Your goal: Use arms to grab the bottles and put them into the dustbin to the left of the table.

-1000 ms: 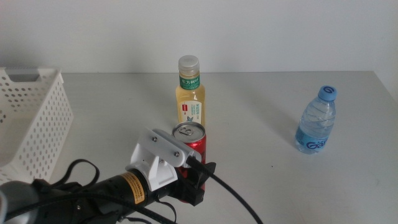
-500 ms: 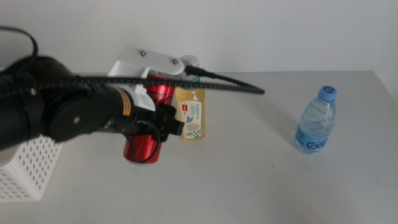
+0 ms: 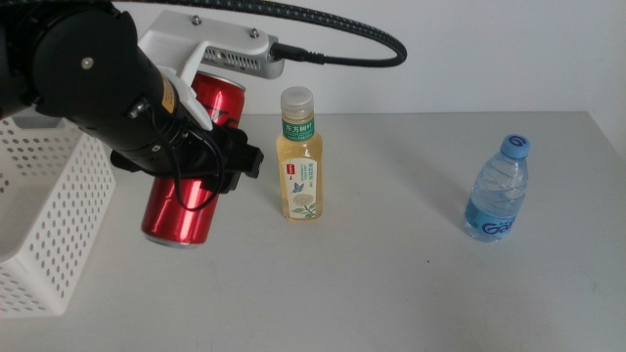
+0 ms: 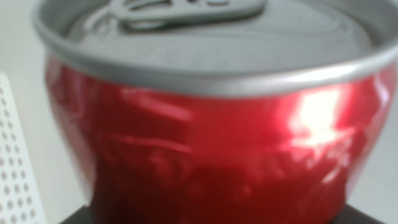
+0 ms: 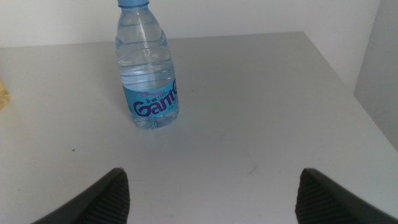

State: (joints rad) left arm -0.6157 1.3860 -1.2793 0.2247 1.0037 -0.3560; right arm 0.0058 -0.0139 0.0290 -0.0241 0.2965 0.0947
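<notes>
The table (image 3: 391, 284) is pale grey with a white wall behind it. The left gripper (image 3: 201, 161) pinches the red can (image 3: 191, 161), which has just gone up off the table and moved toward the white dustbin (image 3: 49, 225). It is close to dropping in. The tea bottle (image 3: 298, 161) and water bottle (image 3: 497, 191) stand waiting. The right gripper (image 5: 211, 193) is spread wide, near the water bottle.

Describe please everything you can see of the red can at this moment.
The can is glossy red metal with a silver top and pull tab, which the left wrist view shows close up and blurred. Its wall looks slightly dented there. The left end effector is shut on it around the middle and holds it in the air, tilted, with the top toward the back wall. It hangs above the table, between the bin and the tea bottle, and touches neither.
</notes>
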